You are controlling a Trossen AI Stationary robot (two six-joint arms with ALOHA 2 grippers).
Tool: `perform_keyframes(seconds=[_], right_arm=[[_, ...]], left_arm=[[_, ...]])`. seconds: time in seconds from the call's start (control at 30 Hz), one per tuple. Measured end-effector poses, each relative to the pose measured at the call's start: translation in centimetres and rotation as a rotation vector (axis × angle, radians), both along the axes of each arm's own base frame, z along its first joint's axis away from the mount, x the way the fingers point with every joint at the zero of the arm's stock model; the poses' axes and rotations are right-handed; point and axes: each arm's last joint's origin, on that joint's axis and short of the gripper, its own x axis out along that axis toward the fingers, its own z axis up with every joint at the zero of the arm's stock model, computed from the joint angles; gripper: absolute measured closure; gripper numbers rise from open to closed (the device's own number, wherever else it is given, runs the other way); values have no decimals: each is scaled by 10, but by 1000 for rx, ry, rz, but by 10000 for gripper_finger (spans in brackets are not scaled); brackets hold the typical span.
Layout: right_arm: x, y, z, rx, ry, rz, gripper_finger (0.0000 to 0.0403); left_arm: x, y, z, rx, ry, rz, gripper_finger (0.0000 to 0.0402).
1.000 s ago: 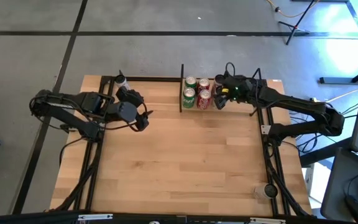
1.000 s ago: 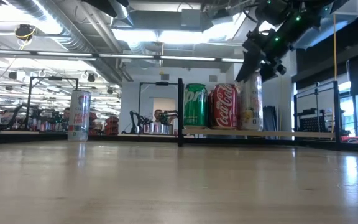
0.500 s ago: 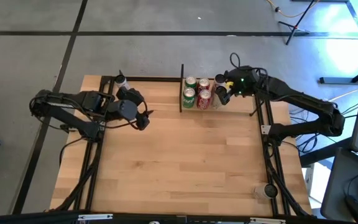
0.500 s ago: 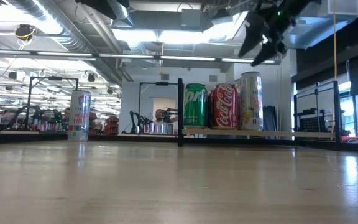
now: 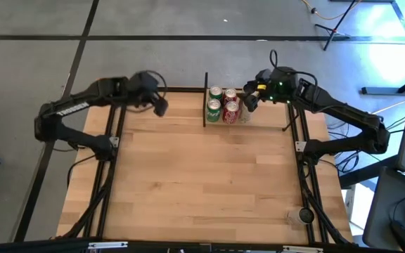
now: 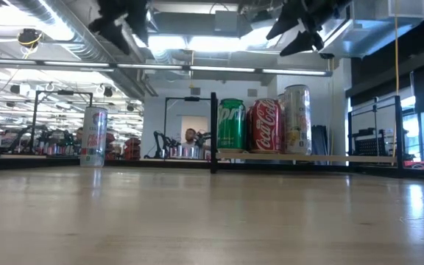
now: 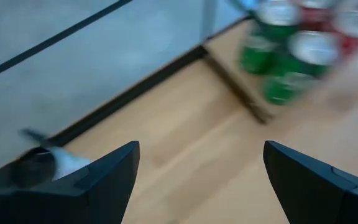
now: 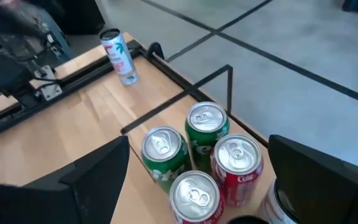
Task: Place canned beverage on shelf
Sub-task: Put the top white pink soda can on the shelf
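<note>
Pale wood formed the bench and the board of the shelf, a low black-rod rack near the upper middle of the overhead frame. Six cans stood upright there in a tight cluster, likely packed to leave room: two green cans behind and left, two red cans beside them, and two silver cans at the right end, touching the red ones.

Just above and right of one silver can hung the right tool, fingers spread wide and empty, so the can appeared set down and released.

One tall white can stood alone on the bench's far left corner, well apart from the shelf. Above it, at the overhead frame's upper left, hovered the left tool, fingers wide apart and empty, seemingly lined up to collect it.
</note>
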Motion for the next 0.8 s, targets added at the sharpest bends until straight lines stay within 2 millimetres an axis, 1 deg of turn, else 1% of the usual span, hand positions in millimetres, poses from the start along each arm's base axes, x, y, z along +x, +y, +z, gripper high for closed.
perform_keyframes(seconds=[0.23,0.37,0.5,0.8], right_arm=[[6,-5,-5,-28,32,-19,31],[11,-7,-12,-13,60,-17,31],[17,-9,-19,14,94,-1,31],[19,-10,-25,33,122,8,31]], left_arm=[[-31,57,-10,-17,138,205,72],[-43,84,-24,-82,239,303,72],[-49,102,-39,-156,314,365,72],[-55,135,-65,-284,347,423,72]])
